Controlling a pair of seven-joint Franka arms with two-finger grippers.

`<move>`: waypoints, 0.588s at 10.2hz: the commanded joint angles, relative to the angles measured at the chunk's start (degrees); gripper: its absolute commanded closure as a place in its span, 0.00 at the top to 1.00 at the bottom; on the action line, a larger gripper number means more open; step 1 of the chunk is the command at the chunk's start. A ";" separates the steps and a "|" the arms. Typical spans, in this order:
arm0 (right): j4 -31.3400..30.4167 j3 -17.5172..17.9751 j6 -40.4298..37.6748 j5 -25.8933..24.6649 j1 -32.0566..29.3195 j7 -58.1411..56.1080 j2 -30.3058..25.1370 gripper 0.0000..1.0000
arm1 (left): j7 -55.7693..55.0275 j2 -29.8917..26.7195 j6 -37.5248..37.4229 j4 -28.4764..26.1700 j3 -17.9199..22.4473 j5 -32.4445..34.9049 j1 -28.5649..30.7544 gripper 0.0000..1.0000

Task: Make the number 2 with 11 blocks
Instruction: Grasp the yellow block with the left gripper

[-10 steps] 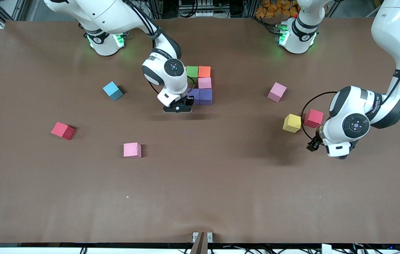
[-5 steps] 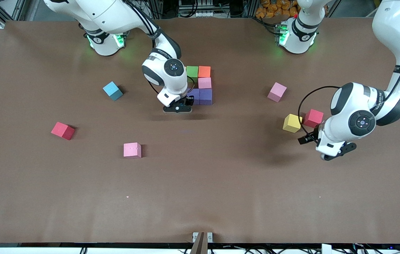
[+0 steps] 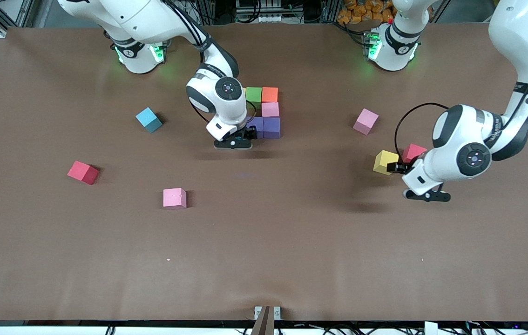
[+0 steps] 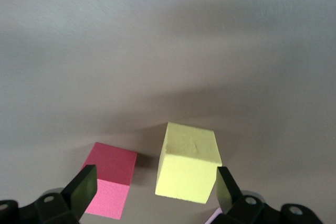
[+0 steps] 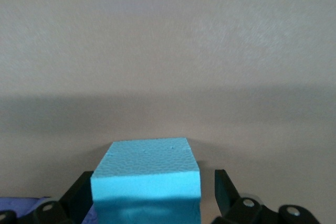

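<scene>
1. I see a large free area of the brown worktop on the side nearer to the front camera. The loose blocks lie well away from its edges.

2. The started number 2 is in the middle of the worktop, toward the robots' bases. It shows a green block and an orange block in the row nearest the bases, then a pink block, then two purple blocks side by side.

3. The right gripper is low, just beside the purple blocks, on the side of the right arm's end. In the right wrist view a cyan block stands between its fingers, which are apart, with a gap on at least one side. A bit of purple shows at the edge next to it.

4. The left gripper is toward the left arm's end of the worktop, over the worktop close to a yellow block and a red block, which are near each other but apart.

5. In the left wrist view the left fingers are open wide. The yellow block lies between them, closer to one finger, not touched. The red block is partly in front of the other finger.

6. Other loose blocks: a second cyan block, a second red block, and a pink block toward the right arm's end, and one more pink block toward the left arm's end. There is open room around each of them.
</scene>
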 commanded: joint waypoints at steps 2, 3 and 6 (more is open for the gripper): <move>-1.30 0.37 -1.32 -0.79 -2.31 1.28 -5.08 1.00 | 7.12 -2.22 0.58 -3.48 -0.45 -1.41 0.34 1.00; -0.61 0.45 -1.06 -0.61 -3.80 1.37 -5.87 1.00 | 7.22 -2.31 2.32 -4.62 -0.45 -1.41 -0.35 1.00; 2.03 2.37 -2.02 3.16 -10.10 -1.25 -7.98 1.00 | 7.31 -2.05 8.47 -8.40 0.08 -1.41 -2.38 1.00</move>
